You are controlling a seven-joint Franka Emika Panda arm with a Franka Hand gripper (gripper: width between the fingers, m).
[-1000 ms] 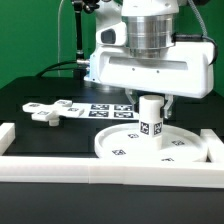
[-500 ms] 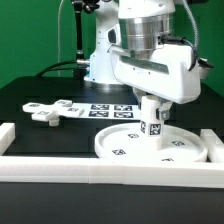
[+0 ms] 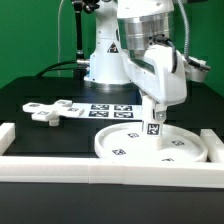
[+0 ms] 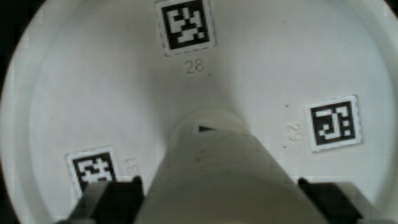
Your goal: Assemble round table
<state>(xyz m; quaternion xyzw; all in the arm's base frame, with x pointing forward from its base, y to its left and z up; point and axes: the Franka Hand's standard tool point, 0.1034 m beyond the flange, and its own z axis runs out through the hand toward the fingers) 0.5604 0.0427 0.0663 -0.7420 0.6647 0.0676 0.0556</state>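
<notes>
The large rimmed round disc [image 3: 152, 144] lies flat on the black table at the front of the exterior view's right. The short cylinder leg [image 3: 156, 122] stands upright in its middle, tags on its side. My gripper [image 3: 155, 106] reaches down from above and is shut on the leg's upper part. In the wrist view the leg [image 4: 228, 160] runs between the two dark fingers [image 4: 111, 200] toward the disc [image 4: 107, 80], whose tags show. The cross-shaped foot piece [image 3: 48, 111] lies on the table at the exterior view's left, apart from the disc.
The marker board [image 3: 110, 110] lies flat behind the disc. Long white border rails [image 3: 90, 166] run along the front and both sides. The robot base stands behind, a green wall beyond it.
My wrist has turned about the upright leg, the wide white hand swinging from broadside to narrow. The leg and disc stay in place.
</notes>
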